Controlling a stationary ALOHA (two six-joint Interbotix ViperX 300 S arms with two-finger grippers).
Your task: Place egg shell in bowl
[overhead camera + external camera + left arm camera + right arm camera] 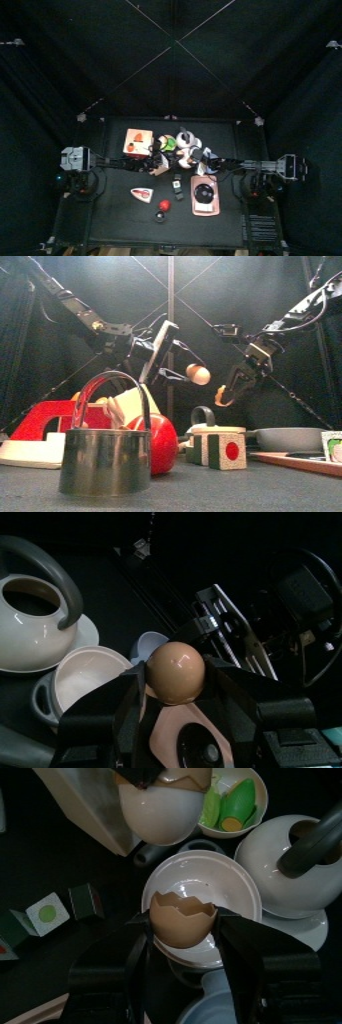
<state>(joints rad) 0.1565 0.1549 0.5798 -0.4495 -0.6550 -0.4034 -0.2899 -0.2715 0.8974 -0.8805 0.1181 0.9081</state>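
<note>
The egg has been split into two tan shell pieces. My left gripper (175, 690) is shut on a rounded egg shell piece (175, 672), held in the air beside a white bowl (83, 680). My right gripper (181, 933) is shut on a shell half with a jagged open rim (181, 916), directly over a white bowl (203, 876). In the front view the shell (198, 374) pieces hang above the table in the left gripper (168, 364) and the right gripper (230, 386). In the top view both grippers meet near the table's middle (178, 152).
A white teapot (297, 853) on a saucer stands beside the bowl. A bowl of green pieces (230, 803) and another white bowl (163, 813) are close by. In front stand a metal cup (107, 456), a red apple (160, 443), a red and white toy iron and a pink tray (203, 195).
</note>
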